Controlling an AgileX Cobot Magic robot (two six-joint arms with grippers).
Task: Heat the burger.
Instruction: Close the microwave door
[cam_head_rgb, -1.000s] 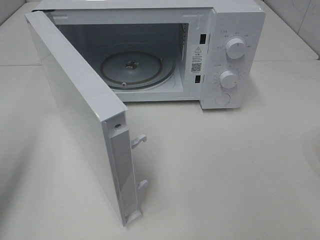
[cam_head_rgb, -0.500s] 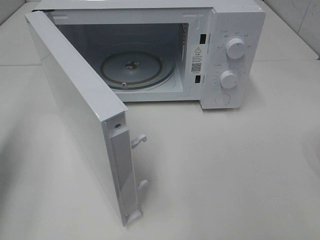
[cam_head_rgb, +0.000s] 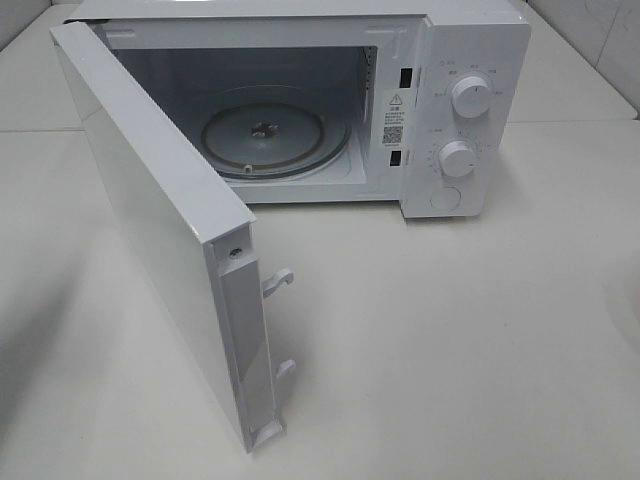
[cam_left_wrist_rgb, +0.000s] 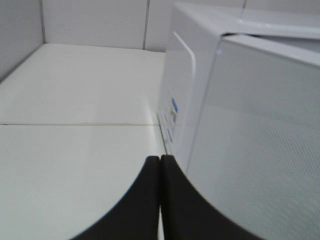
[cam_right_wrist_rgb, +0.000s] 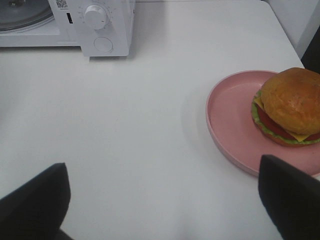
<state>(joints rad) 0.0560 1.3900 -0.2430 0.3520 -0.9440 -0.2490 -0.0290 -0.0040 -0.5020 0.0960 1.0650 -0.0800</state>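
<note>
Right wrist: burger (cam_right_wrist_rgb: 291, 107) on plate (cam_right_wrist_rgb: 230, 117) looks soft, crushable, so lift by plate rim; right end effector (cam_right_wrist_rgb: 162, 197) spread apart.

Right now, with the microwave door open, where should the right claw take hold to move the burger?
Judging from the right wrist view, grip the pink plate by its raised near rim, coming from the bare table side. The burger sits toward the far side, leaving that rim free, and the right claw is already open.
</note>
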